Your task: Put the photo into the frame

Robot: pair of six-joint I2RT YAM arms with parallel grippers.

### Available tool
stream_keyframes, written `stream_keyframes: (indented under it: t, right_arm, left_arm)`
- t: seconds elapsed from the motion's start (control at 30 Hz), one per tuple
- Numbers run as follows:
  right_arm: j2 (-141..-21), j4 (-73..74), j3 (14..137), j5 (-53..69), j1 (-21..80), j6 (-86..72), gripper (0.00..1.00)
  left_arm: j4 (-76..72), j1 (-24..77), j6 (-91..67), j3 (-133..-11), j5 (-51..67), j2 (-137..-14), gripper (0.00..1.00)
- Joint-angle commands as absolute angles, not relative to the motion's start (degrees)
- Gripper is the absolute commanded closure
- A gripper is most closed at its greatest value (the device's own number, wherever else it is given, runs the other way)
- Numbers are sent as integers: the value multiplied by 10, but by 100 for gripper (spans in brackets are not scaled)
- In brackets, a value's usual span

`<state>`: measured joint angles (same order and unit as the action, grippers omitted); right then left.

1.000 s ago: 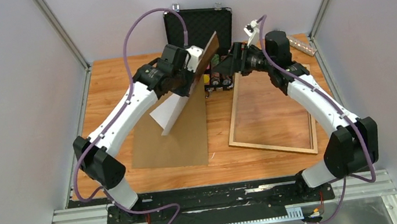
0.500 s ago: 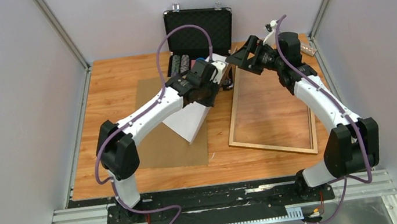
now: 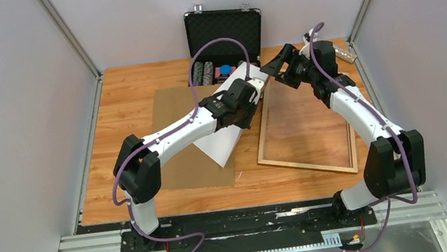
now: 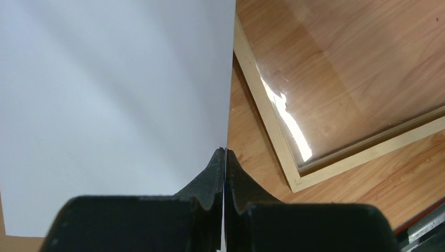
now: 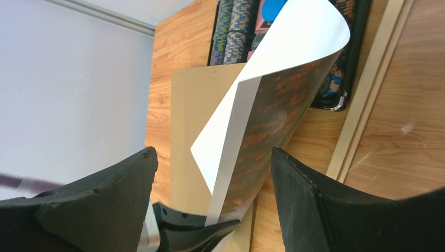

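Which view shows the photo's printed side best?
Right wrist: the photo curls there, showing its red-orange print and white back. Left wrist shows only the white back, pinched by the left gripper. Top external shows white too, partly under the left arm.

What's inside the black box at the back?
Rows of colourful chips lie in the black case, and its lid stands open. The curled photo partly covers the case's right part, but more chips show there beside it.

Paper, wood, glossy pane
Photo [image 4: 105,105]: smooth matt wht paper back. Frame [image 4: 265,105] beside it: pale wood rails w/ glossy clear pane [image 4: 341,68].
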<state>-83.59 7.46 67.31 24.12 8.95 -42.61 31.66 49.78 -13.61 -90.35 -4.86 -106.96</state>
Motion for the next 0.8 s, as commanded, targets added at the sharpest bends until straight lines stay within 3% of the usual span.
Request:
stream_keyframes:
  t: [0.0, 0.43, 0.77]
  right_arm:
    - [-845, 76, 664, 208, 89, -434, 23]
    - [-837, 43, 568, 139, 126, -411, 28]
    - [-845, 6, 526, 155, 133, -436, 28]
  left_arm:
    - [283, 516, -140, -908, -79, -1077, 100]
    - [302, 541, -134, -957, -108, -1130, 100]
    - [314, 550, -134, -982, -115, -1157, 97]
